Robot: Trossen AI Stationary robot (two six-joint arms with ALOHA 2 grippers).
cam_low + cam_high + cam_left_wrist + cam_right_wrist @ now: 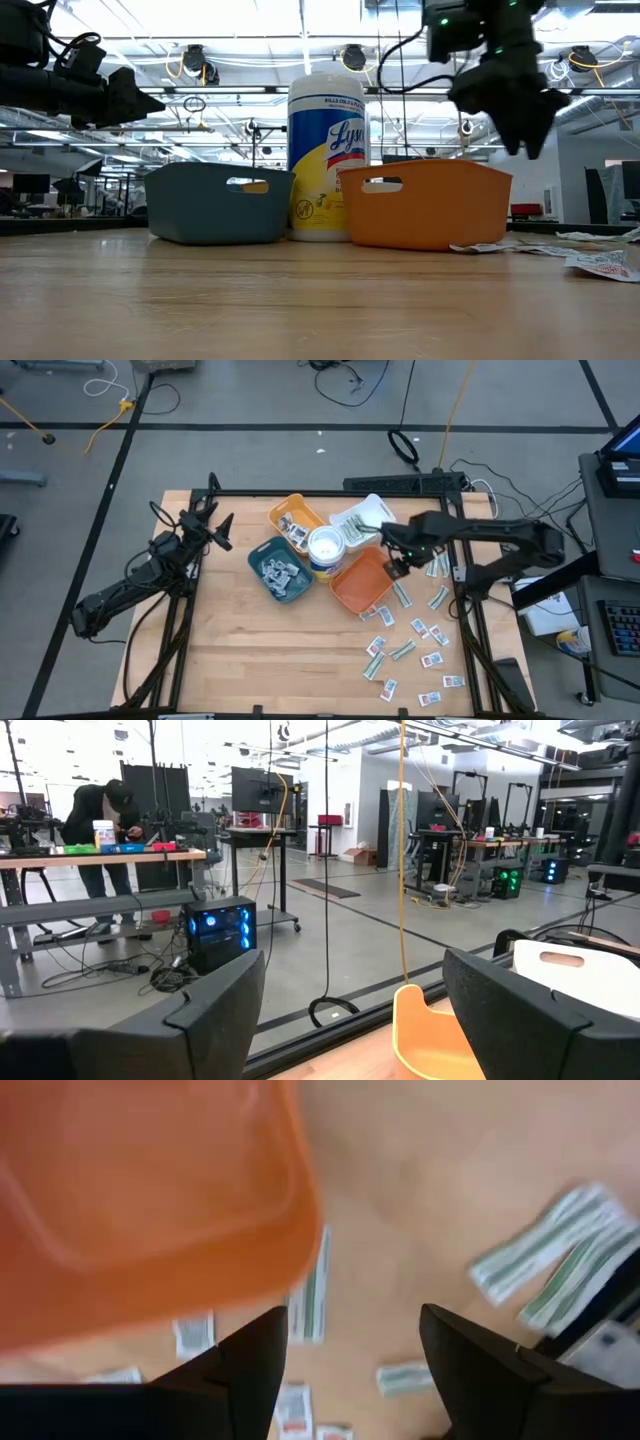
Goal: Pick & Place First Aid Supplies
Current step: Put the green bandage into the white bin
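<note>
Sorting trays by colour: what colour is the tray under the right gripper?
Orange tray; the high view shows it best.

Both grippers' fingers (250,1365) apart, empty.

Orange tray (362,582); teal tray (281,569); yellow tray (296,520); white tray (363,518); green-white strip packets (552,1256).

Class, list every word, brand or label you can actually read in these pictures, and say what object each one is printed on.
"Lysol": brand on the round wipes tub, between the blue-grey tray and the orange tray.
Small line at the tub's top edge: too small to read.
Marks on the flat packets: too small to read.
No other readable text.
</note>
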